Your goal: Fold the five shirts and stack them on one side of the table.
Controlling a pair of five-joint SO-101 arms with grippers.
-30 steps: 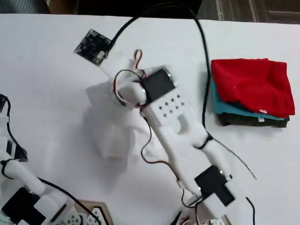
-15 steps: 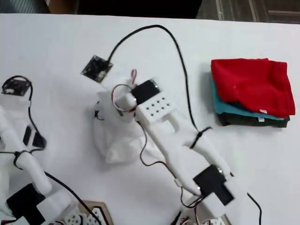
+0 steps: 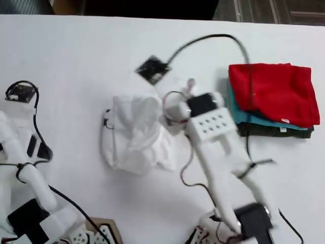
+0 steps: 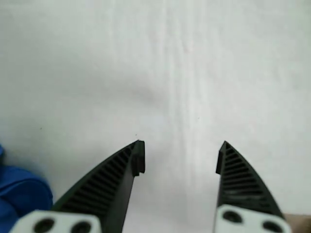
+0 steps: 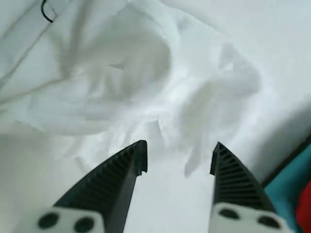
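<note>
White shirt [image 3: 136, 131] bunched centre-left on table [image 3: 66, 51], unfolded; folded stack [image 3: 271, 96] at right, prob. the chosen side. Right gripper [image 5: 177, 156] spread over shirt's edge, likely lining up a grab; left gripper [image 4: 180, 156] spread too, parked over bare table.

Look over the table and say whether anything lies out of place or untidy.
Yes. The crumpled white fabric shirt lies in a bunched heap mid-table, unfolded, apart from the neat stack at one side: red folded shirt on top, teal shirt and dark shirt beneath.
</note>
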